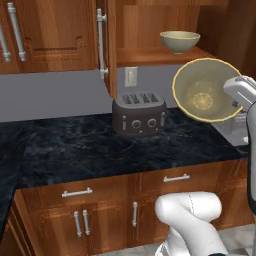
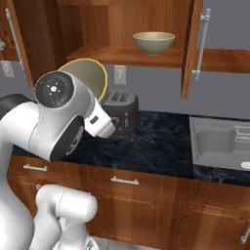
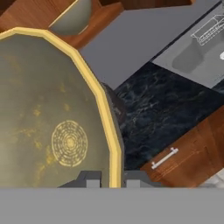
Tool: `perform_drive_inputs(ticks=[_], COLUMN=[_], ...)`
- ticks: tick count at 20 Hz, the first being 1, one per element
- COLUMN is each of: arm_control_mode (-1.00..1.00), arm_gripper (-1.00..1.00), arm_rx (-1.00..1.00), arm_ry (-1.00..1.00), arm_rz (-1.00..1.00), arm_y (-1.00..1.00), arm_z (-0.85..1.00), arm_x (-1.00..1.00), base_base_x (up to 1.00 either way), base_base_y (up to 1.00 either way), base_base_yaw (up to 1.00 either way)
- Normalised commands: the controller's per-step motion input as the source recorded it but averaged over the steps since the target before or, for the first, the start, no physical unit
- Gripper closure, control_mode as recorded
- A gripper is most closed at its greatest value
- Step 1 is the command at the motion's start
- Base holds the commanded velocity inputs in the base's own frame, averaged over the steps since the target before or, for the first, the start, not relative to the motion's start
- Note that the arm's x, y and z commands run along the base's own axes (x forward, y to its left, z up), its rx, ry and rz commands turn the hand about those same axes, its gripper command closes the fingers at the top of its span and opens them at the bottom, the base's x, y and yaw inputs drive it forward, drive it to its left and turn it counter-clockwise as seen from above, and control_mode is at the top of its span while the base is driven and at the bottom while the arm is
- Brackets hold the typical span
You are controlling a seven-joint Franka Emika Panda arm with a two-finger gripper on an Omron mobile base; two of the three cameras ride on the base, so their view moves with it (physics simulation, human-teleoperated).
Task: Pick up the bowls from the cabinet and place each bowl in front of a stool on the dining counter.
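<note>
Hand view has the claw [image 3: 111, 177] pinched shut on the yellow rim of one bowl [image 3: 48, 113], a finger either side of the thin wall, so the bowl hangs tipped on edge with its hollow and the ring pattern at its bottom facing the camera. From the left base view this held bowl [image 1: 205, 91] is in the air above the black counter [image 1: 75, 145], right of the toaster [image 1: 139, 113] and below the cabinet [image 1: 150, 30] shelf. From the right base view it [image 2: 93, 75] shows behind the arm's big joint, just left of the toaster [image 2: 122, 110]. The second bowl [image 2: 154, 42] sits upright on the shelf, inside the open door, near the shelf's front edge.

I judge both bowls stiff, smooth and probably brittle, and not very heavy. A rim pinch gives a narrow purchase, so a tipped bowl may swing or slip if the arm turns sharply; slow carrying would suit it. For the shelf bowl the near rim is the obvious place to grip, one finger inside, one outside. The sink [image 2: 219, 141] lies to the right.
</note>
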Motion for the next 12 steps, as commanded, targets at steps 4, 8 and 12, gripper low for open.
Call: perform_drive_inputs(ticks=[4, 8, 12], arm_control_mode=[1.00, 1.00, 1.00], arm_gripper=[1.00, 1.00, 1.00], arm_rx=[0.00, 0.00, 0.00], arm_ry=[0.00, 0.00, 0.00], arm_rz=[0.00, 0.00, 0.00], arm_y=[0.00, 0.00, 0.00], arm_z=[0.00, 0.00, 0.00], arm_x=[0.00, 0.00, 0.00], base_base_x=[-0.70, -0.50, -0.35], base_base_y=[-0.09, -0.23, -0.27], base_base_yaw=[-0.10, -0.28, -0.40])
